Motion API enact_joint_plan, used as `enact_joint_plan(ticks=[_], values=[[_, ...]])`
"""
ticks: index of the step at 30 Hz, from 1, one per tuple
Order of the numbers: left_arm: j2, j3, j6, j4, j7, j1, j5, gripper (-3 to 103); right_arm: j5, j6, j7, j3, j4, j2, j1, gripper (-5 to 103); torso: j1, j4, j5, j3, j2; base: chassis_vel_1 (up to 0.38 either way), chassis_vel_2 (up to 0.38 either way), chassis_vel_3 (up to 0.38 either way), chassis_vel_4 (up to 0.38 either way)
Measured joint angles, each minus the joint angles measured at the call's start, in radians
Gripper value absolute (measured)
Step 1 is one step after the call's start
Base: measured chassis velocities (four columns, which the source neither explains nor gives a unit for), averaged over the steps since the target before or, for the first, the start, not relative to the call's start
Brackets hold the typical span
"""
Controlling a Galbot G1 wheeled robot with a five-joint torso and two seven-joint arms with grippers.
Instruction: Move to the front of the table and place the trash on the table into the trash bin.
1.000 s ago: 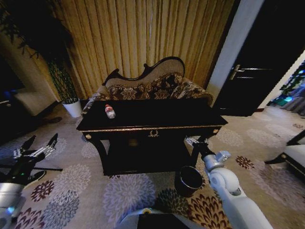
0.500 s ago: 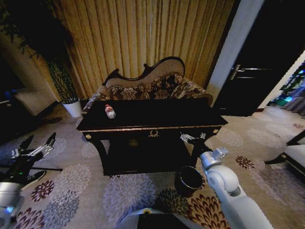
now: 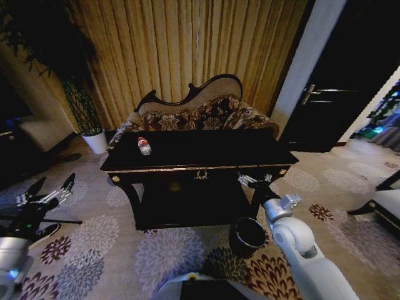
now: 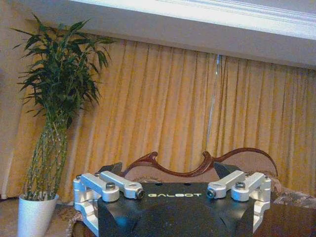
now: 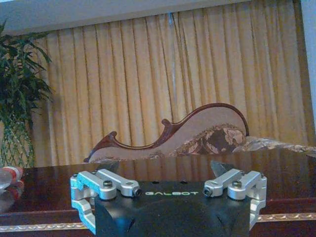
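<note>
Now we see bottle (image 3: 144, 146) on table (image 3: 206, 152) far-left; right gripper (image 3: 252, 182) apart at front-right edge, above trash bin (image 3: 248, 237); left gripper (image 3: 45, 195) apart, low left.

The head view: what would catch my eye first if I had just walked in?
Probably the black table with gold trim at the centre, a lone plastic bottle lying near its far left corner. Next, the right claw, open at the table's front right corner, just above the small round trash bin on the flowered carpet.
</note>
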Motion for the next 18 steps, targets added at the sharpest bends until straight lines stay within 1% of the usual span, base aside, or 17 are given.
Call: enact_joint_plan(ticks=[10,15,18], values=[[-0.002,0.002,-0.005,-0.001,0.008,-0.001,0.004,100,-0.004,-0.001,-0.002,-0.004,-0.006,0.0,-0.002,100,0.0,0.0,0.0,0.0,0.0,-0.006,0.004,0.014,-0.006],[-0.003,0.002,-0.013,0.004,0.015,0.0,0.005,100,-0.007,-0.001,-0.002,-0.011,-0.013,-0.002,0.001,100,0.0,-0.0001,0.0,0.0,0.0,-0.085,0.085,0.09,-0.073],[-0.003,0.001,-0.017,0.008,0.019,0.0,0.005,100,-0.01,-0.001,-0.002,-0.016,-0.016,-0.001,0.003,100,0.0,-0.0001,0.0,0.0,0.0,-0.141,0.147,0.143,-0.148]])
